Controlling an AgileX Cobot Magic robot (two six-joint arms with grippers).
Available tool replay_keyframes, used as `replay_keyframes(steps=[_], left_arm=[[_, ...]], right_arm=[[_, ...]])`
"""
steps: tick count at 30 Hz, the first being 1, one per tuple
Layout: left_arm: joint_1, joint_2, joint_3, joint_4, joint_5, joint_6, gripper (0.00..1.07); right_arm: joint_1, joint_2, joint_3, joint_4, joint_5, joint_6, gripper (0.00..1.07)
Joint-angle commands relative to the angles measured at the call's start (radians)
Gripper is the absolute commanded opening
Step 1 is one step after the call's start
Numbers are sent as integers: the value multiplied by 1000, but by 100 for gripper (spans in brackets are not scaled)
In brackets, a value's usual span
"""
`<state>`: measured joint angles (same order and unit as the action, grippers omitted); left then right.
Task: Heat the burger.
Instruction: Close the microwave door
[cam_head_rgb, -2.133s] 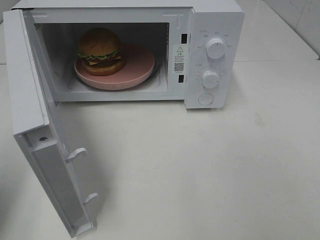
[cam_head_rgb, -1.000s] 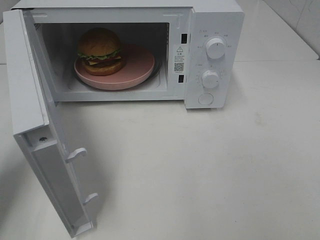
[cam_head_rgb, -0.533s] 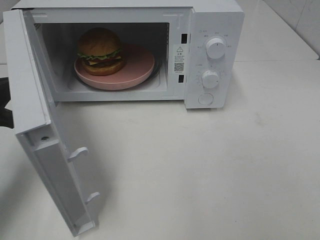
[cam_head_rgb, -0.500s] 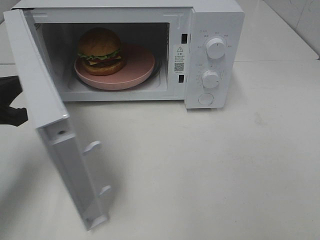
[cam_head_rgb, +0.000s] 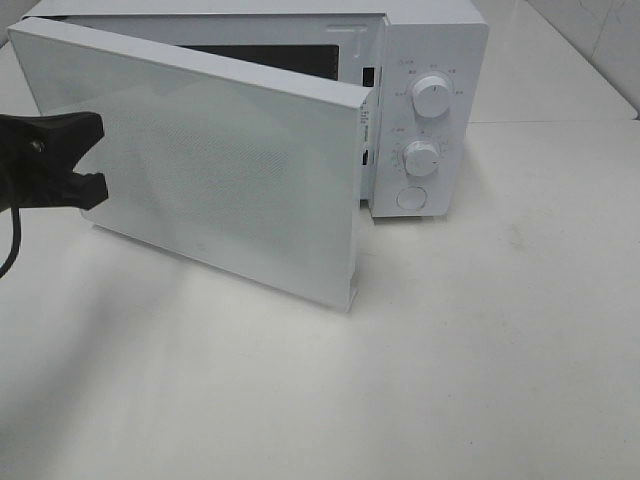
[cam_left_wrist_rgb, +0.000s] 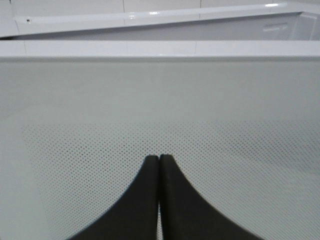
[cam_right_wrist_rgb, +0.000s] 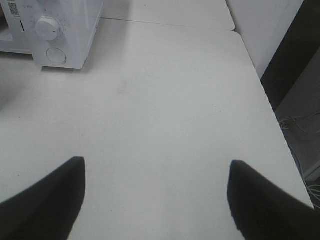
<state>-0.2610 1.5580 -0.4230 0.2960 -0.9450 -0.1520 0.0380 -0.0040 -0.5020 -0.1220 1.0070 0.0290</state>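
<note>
White tabletop (cam_head_rgb: 450, 350) fills most of my high view, with a tiled wall (cam_head_rgb: 600, 40) at the far right corner. On it stands the white microwave (cam_head_rgb: 440, 40). Its door (cam_head_rgb: 230, 180) is swung at an angle across the opening, with only a dark sliver of the cavity showing above its top edge. That door blocks my sight of the burger, so I cannot see it from any camera.

My left gripper (cam_left_wrist_rgb: 159, 160) has its black fingers (cam_left_wrist_rgb: 140, 200) pressed together, with the tips at the dotted window (cam_left_wrist_rgb: 225, 165) on the door's outer face, near the hinge side. To the right of the door, the upper knob (cam_head_rgb: 431, 97), lower knob (cam_head_rgb: 421, 158) and round button (cam_head_rgb: 411, 198) are in plain view.

My right gripper (cam_right_wrist_rgb: 156, 162) is spread wide over bare table, well apart from the microwave.
</note>
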Motion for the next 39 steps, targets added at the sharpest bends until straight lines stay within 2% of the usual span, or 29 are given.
replay_keyframes(steps=[1, 7, 10, 12, 16, 20, 22, 23, 26, 31, 39], left_arm=[[-53, 27, -51, -86, -5, -1, 0], [-128, 109, -118, -153, -16, 22, 0], [-141, 119, -129, -164, -16, 22, 0], [-196, 148, -168, -225, -14, 22, 0], [-236, 165, -199, -277, -12, 24, 0], [-309, 169, -246, -368, -9, 78, 0], [-321, 175, -257, -381, -2, 86, 0], [-340, 191, -290, -400, 24, 109, 0], [-356, 214, -321, -400, 47, 109, 0], [-397, 293, -427, -402, 65, 112, 0], [-409, 377, -544, -410, 119, 112, 0]], right_arm=[[-3, -27, 2, 0, -15, 8, 76], [-3, -27, 2, 0, -15, 8, 76], [-3, -27, 2, 0, -15, 8, 76], [-3, -27, 2, 0, -15, 8, 76], [-3, -27, 2, 0, -15, 8, 76], [-3, -27, 2, 0, -15, 8, 76], [-3, -27, 2, 0, -15, 8, 76], [-3, -27, 2, 0, -15, 8, 76], [-3, -27, 2, 0, -15, 8, 76], [-3, -27, 2, 0, -15, 8, 76], [-3, -27, 2, 0, -15, 8, 76]])
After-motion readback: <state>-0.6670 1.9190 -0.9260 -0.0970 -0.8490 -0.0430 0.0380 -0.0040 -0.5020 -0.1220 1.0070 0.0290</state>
